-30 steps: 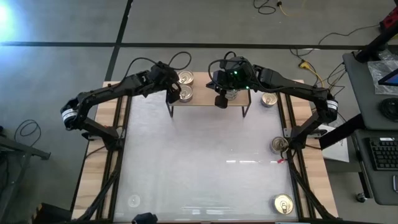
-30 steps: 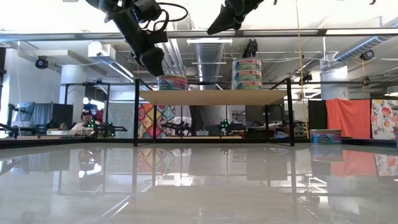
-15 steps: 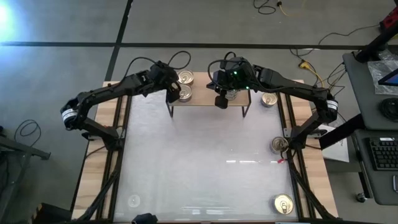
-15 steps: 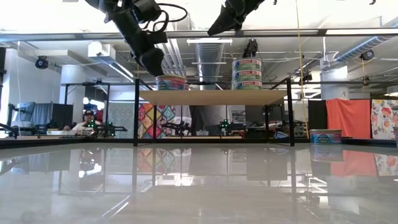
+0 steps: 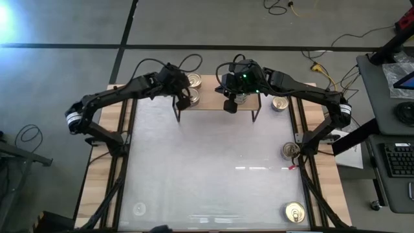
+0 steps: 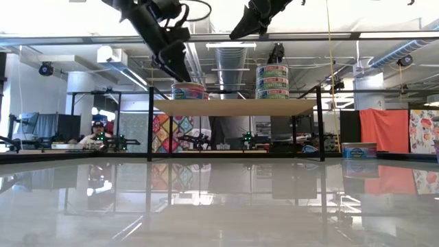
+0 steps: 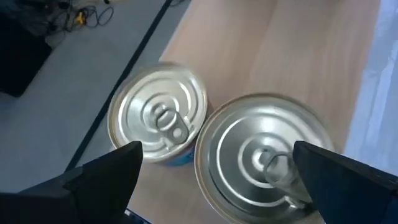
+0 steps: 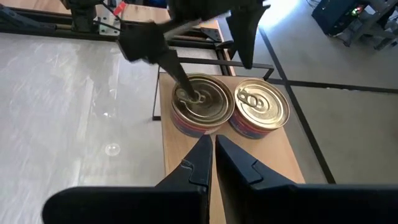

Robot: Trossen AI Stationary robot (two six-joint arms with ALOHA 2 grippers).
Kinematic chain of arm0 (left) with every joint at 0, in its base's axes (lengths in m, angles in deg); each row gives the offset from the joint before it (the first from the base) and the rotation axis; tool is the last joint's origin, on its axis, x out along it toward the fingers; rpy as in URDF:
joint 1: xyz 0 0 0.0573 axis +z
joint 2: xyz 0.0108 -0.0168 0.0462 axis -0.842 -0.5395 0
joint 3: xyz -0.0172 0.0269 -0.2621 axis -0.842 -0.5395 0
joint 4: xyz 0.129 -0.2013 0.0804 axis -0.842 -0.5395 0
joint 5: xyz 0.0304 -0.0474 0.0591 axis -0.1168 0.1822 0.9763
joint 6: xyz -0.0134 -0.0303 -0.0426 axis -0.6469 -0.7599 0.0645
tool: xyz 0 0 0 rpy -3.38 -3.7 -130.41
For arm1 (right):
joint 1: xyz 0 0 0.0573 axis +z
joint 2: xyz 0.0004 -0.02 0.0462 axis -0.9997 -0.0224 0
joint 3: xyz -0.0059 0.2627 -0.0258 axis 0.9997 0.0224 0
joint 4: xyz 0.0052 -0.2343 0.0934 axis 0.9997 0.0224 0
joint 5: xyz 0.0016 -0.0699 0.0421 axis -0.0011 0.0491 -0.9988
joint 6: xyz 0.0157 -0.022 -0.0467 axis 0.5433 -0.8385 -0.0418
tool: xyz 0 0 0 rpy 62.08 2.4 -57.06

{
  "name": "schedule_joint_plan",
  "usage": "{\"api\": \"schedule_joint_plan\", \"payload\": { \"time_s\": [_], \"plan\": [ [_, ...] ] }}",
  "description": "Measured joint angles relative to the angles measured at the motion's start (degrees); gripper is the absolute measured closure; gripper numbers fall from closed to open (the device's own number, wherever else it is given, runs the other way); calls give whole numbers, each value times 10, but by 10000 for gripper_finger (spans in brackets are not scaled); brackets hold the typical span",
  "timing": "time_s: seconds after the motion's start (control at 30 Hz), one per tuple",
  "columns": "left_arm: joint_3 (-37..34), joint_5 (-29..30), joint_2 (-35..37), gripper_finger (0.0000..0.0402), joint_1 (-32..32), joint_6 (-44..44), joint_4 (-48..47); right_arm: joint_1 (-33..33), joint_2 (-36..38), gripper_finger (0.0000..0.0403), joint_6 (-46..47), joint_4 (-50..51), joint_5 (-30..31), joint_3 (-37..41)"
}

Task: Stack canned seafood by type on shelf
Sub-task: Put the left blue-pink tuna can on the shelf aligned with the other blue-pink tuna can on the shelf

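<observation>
Tins [image 7: 158,115] sit in a pair on the shelf [image 5: 213,103]'s left end beneath my wide-spread left gripper [image 7: 214,168]; my pinched-shut right gripper [image 5: 229,105] hovers nearby. Only the low view reveals a three-tin stack [image 6: 272,82].

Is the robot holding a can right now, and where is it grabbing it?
No. The left hand is open above two cans on the shelf; the right hand is shut on nothing.

Two gold-lidded tins [image 7: 158,118] sit side by side, upright, at one end of the shelf [image 5: 210,103]. A three-tin stack [image 6: 272,81] stands near its other end. Three more tins [image 5: 294,211] lie on the desk.
</observation>
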State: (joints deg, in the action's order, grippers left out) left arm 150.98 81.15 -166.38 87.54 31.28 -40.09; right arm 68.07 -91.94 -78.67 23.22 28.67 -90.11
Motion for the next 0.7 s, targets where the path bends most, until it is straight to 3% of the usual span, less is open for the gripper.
{"api": "schedule_joint_plan", "payload": {
  "time_s": [0.7],
  "plan": [
    [2, 37, -26, 2, -1, -3, 7, 0, 0, 390, 0, 1, 0, 0]
  ]
}}
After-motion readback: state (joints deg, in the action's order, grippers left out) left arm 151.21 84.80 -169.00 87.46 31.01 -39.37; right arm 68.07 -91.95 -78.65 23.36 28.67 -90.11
